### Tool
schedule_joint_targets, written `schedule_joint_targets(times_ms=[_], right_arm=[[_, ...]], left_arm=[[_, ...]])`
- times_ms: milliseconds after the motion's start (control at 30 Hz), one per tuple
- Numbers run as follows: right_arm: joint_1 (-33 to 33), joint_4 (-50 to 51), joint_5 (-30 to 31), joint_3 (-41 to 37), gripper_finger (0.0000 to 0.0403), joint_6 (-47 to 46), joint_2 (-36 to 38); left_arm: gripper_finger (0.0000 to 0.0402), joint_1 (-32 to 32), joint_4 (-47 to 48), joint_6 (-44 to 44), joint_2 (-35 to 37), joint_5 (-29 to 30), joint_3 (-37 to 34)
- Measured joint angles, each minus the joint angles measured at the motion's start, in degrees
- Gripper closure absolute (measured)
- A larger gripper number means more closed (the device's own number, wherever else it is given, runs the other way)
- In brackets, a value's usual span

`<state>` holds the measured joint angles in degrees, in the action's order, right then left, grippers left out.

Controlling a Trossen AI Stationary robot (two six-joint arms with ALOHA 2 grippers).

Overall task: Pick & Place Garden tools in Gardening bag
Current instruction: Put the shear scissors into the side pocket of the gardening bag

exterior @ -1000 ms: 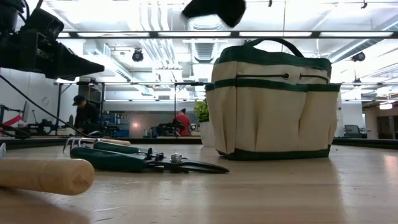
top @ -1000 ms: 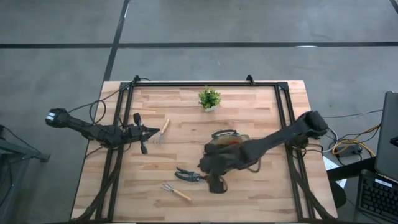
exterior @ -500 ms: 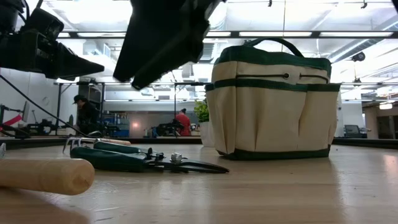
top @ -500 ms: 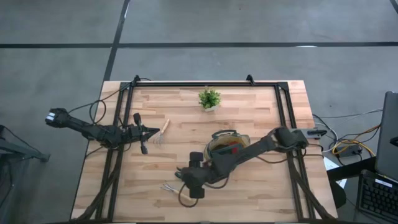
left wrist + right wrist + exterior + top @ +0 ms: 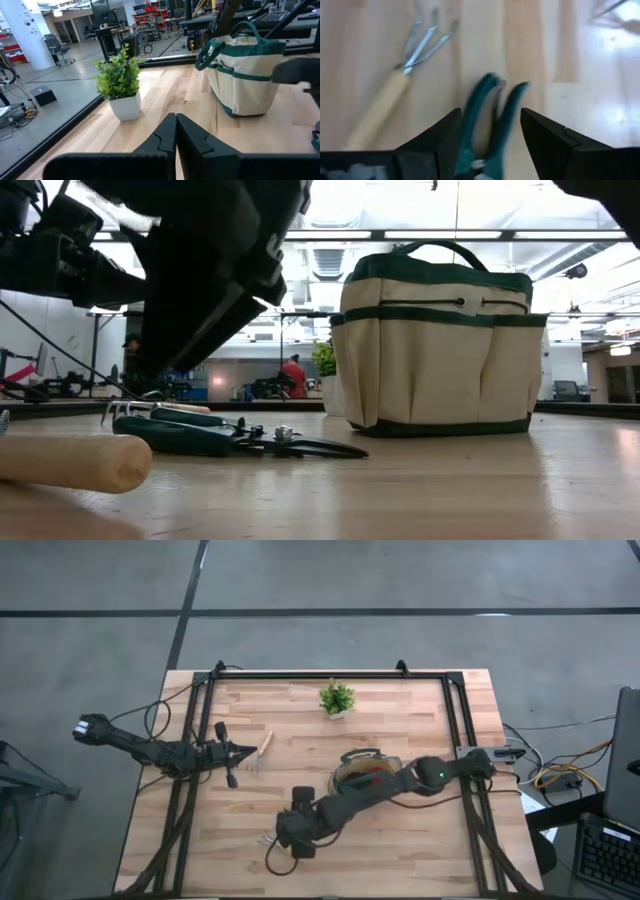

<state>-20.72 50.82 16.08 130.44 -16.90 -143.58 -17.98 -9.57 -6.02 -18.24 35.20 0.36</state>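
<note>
Descending on pruning shears (image 5: 487, 125) | right end effector (image 5: 490, 145) spread wide, moved from gardening bag (image 5: 365, 772) to counter front | left end effector (image 5: 176, 137) clenched, idle

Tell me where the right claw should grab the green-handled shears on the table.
Take the pruning shears by the two green handles together, coming straight down. They lie flat on the table, handles side by side, and the right claw is already open astride them. The wooden-handled rake lies clear alongside.

Khaki, green-trimmed gardening bag (image 5: 437, 345) stands upright; green-handled shears (image 5: 215, 436) and wooden-handled rake (image 5: 395, 75) lie flat nearby.
</note>
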Motion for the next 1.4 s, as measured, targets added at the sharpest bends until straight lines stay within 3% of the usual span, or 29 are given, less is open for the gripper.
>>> schedule_joint_targets(times_ms=[133,933,1233,1400], right_arm=[[0.86,-0.03,4.48,-0.08,0.0227,0.43,-0.30],[4.63,-1.68,-3.18,-4.00,0.0283,0.32,-2.40],[4.66,-2.12,-3.91,-4.03,0.0357,2.33,-2.37],[4.66,-2.68,-4.18,-4.00,0.0362,3.57,-2.33]], left_arm=[[0.0390,-0.02,0.21,0.02,0.00,0.00,0.00],[0.0390,-0.01,0.38,0.01,0.00,0.00,0.00],[0.0390,-0.02,0.40,0.00,0.00,0.00,0.00],[0.0390,0.00,0.40,0.00,0.00,0.00,0.00]])
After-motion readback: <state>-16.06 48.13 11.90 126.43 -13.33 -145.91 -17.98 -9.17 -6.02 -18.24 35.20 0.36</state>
